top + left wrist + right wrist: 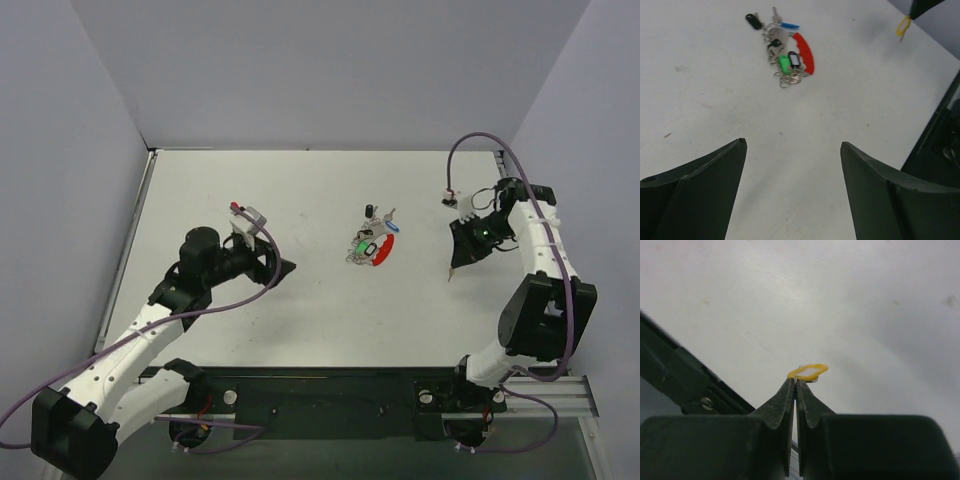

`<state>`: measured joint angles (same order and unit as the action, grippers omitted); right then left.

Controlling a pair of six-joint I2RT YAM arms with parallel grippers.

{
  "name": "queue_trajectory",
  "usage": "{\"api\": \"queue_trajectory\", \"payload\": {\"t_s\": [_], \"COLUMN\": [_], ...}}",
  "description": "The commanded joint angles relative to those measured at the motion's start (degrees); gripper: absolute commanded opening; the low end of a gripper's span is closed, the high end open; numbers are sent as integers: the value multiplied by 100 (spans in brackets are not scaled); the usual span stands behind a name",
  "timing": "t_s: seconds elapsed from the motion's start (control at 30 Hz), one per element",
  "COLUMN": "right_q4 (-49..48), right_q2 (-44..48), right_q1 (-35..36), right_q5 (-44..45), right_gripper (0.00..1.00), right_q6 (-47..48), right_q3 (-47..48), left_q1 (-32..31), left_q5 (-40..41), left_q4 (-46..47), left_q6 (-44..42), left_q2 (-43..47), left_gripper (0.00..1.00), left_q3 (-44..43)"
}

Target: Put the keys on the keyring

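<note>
Toward the near side of the white table (300, 320), the left gripper (792, 145) is held wide open with nothing between its fingers. Well to its right, a yellow-capped key (808, 372) is pinched by the right gripper (796, 382), its tips closed. Farther out, mid-table, green-, blue- and black-capped keys (777, 42) are bunched against the red-and-silver keyring (805, 51).

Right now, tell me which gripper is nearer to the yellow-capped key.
Right. The right gripper is shut on the yellow-capped key, pinching it at its tips. The left gripper hangs open well away, with the keyring lying between them.
</note>
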<state>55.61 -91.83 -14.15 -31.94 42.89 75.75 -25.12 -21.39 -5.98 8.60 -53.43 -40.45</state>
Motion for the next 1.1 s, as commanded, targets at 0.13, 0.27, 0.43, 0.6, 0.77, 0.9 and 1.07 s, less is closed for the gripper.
{"api": "queue_trajectory", "payload": {"t_s": [0.13, 0.27, 0.43, 0.6, 0.77, 0.9, 1.07], "right_q4": [2242, 2610, 2981, 3166, 3402, 3430, 3438], "right_q2": [911, 1403, 1879, 2266, 2345, 2354, 2354], "right_q1": [1518, 2003, 2127, 2127, 2127, 2136, 2136], "right_q5": [-1727, -2367, -2887, -3142, -3213, -3265, -3301], "right_gripper": [0, 0, 0, 0, 0, 0, 0], "right_q6": [2433, 3477, 4742, 5413, 6151, 6372, 6416], "right_q3": [-103, -559, -1017, -1412, -1624, -1686, -1721], "left_q1": [-2237, -3776, -4615, -4879, -4906, -4914, -4914], "left_q5": [-377, 1073, 2095, 2323, 2244, 2139, 1945], "left_q4": [3188, 3567, 4113, 4569, 4905, 5001, 5212], "left_q6": [-261, -1077, -1519, -1598, -1598, -1555, -1449], "left_q2": [448, -253, -1326, -2073, -2479, -2646, -2866], "left_gripper": [80, 78, 62, 54, 40, 36, 34], "left_q3": [1003, 925, 574, 300, 64, -33, -25]}}
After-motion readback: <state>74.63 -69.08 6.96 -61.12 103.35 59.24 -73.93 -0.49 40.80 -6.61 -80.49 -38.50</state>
